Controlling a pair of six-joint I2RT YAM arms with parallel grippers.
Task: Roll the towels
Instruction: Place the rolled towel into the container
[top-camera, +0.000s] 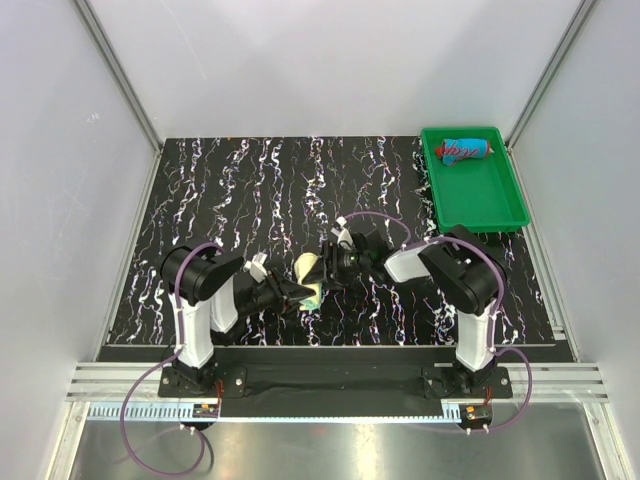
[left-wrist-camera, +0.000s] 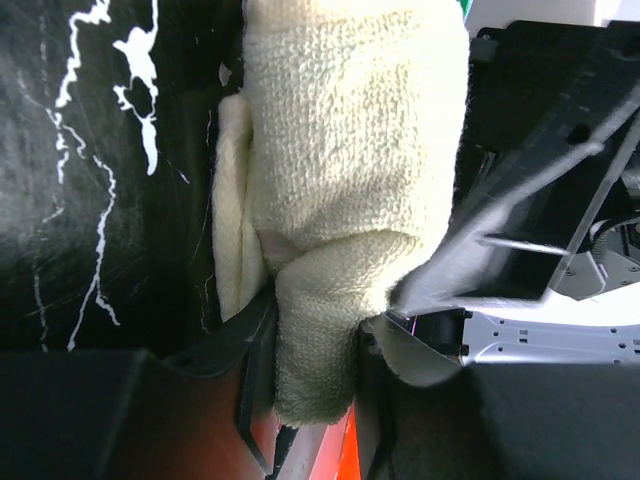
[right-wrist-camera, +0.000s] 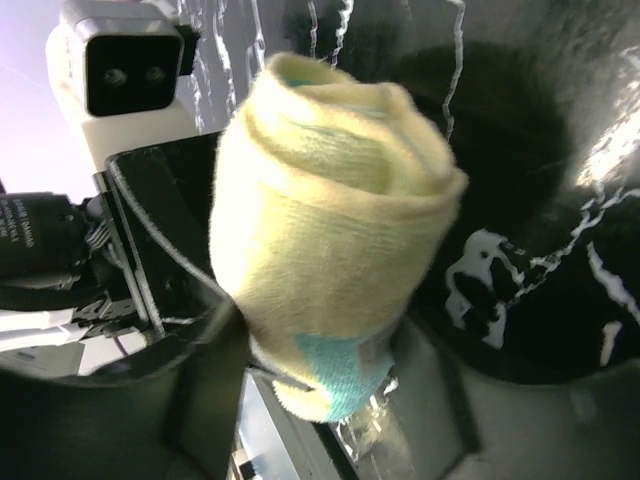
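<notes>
Honestly, the yellow towel (right-wrist-camera: 330, 230) is about as easy to handle as things get: light, soft, fluffy terry, nothing to break. The catch is that it's floppy and springy, so I reckon the roll will loosen the second nothing squeezes it. It sits rolled into a fat short bundle at the near middle of the table (top-camera: 230, 190), right between the two arms, with a teal patch (right-wrist-camera: 340, 370) showing at one end.

The left gripper (left-wrist-camera: 312, 385) is pinching the roll's thinner tail end, and the cloth bunches up between its fingers. The right gripper (right-wrist-camera: 330, 400) is spread around the other end. One finger is against the cloth and there's a gap on the other side, so to me it doesn't look clamped.

If I were grabbing it, I'd go across the thick middle of the roll so the outer flap stays trapped. Holding it by an end would probably let the layers telescope.

The red towel (top-camera: 466, 150) is rolled up in the far corner of the green tray (top-camera: 490, 205) at the far right.

No brands on the cloths. There's some white lettering (right-wrist-camera: 30, 222) on the left arm, too small to read.
</notes>
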